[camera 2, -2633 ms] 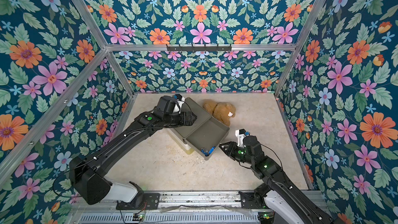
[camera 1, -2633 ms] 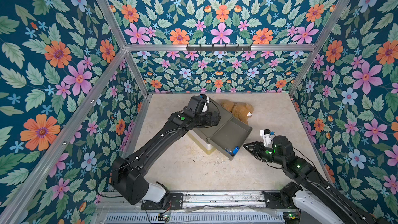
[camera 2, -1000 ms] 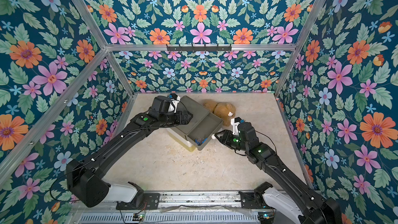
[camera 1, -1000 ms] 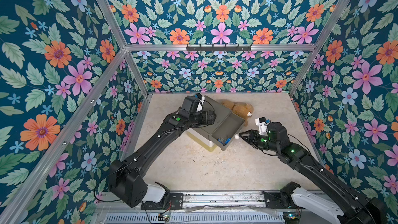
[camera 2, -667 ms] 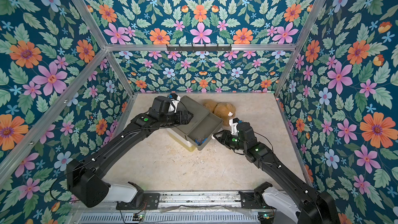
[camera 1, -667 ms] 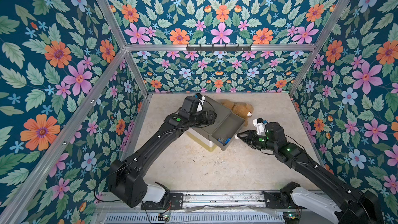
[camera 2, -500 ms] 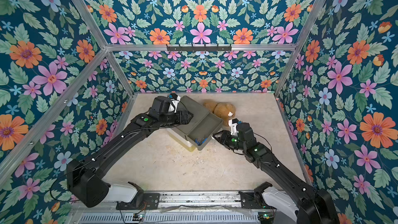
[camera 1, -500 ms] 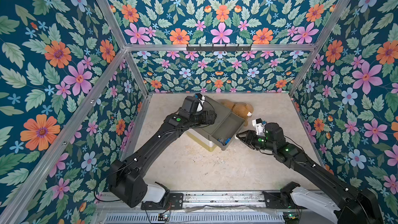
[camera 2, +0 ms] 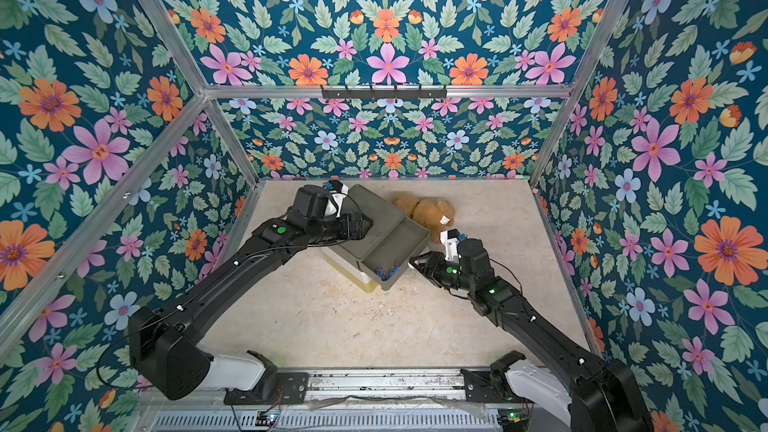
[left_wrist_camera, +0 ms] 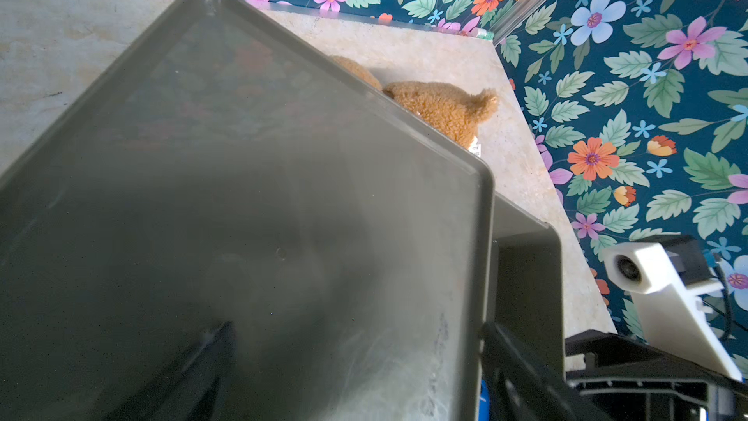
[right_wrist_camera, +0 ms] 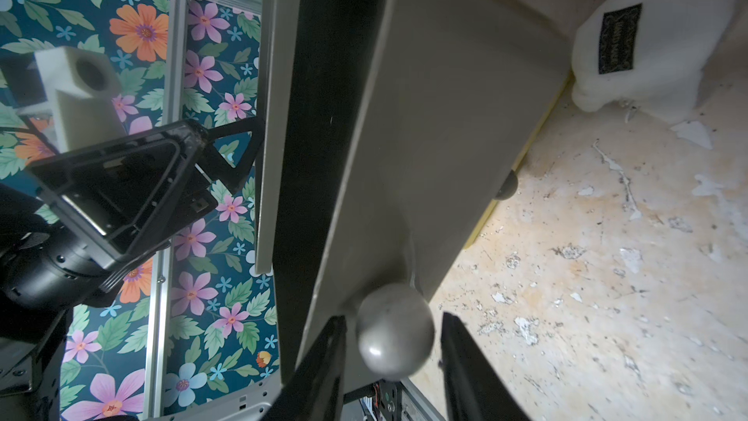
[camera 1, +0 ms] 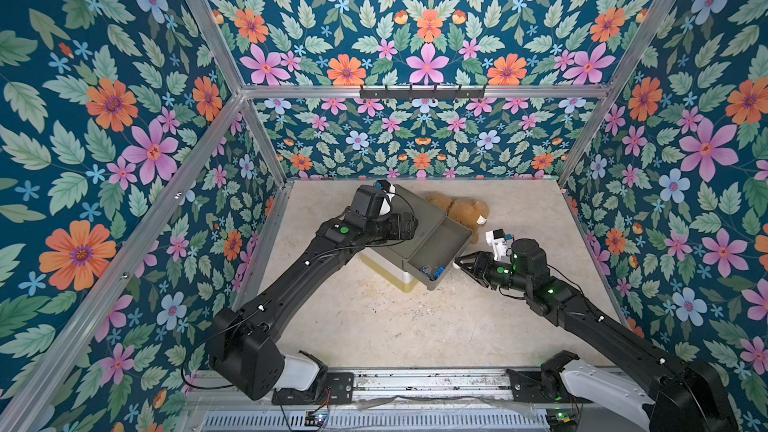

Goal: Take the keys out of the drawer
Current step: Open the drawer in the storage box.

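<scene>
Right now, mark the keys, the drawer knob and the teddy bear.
keys point(camera 1: 432, 271): in a top view, middle of the cluster.
drawer knob point(right_wrist_camera: 394, 330): right wrist view, on the ball's rounded front.
teddy bear point(camera 1: 459, 211): in a top view, on its brown body.

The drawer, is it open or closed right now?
Open. In a top view the drawer sticks out from the cabinet, and you can see the keys lying inside it.
</scene>
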`<state>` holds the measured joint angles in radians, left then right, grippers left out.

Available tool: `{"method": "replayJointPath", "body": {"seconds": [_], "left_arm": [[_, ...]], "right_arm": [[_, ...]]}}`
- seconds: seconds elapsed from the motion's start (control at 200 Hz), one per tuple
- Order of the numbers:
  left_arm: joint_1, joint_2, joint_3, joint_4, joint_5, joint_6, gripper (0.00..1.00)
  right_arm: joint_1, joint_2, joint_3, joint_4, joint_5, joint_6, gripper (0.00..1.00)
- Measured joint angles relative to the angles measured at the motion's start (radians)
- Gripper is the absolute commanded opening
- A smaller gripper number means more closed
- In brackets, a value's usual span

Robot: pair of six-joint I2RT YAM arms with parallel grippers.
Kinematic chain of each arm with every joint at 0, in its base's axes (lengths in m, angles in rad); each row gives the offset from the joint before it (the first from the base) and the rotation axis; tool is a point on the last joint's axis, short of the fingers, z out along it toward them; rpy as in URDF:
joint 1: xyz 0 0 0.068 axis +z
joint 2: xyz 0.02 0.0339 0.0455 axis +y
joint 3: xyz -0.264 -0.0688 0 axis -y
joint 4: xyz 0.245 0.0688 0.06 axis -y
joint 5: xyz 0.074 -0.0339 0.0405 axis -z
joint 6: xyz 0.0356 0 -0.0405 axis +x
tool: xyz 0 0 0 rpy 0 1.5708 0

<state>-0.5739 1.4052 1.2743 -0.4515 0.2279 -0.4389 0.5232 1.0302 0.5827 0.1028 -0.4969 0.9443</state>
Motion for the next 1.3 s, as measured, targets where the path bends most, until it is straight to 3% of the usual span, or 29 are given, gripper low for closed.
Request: {"method": "replayJointPath", "body": {"seconds": [0.275,0.44,0.905,1.3], "left_arm": [[0.0,0.002,0.005,-0.011,-0.001,0.0,0.99],[0.0,0.005,0.006,-0.009,-0.003,0.0,0.99],[0.001,0.01,0.006,0.002,-0.003,0.0,0.99],[0.0,0.012,0.006,0.005,-0.003,-0.002,0.99]], "right_arm": [[-0.003,0.006,-0.013,0.038,-0.001,0.004,0.33],[-0.004,0.004,-0.03,0.058,-0.007,0.011,0.42],[-0.004,0.013,-0.074,0.148,-0.038,0.054,0.41],[-0.004,0.008,-0.074,0.161,-0.04,0.068,0.21]]}}
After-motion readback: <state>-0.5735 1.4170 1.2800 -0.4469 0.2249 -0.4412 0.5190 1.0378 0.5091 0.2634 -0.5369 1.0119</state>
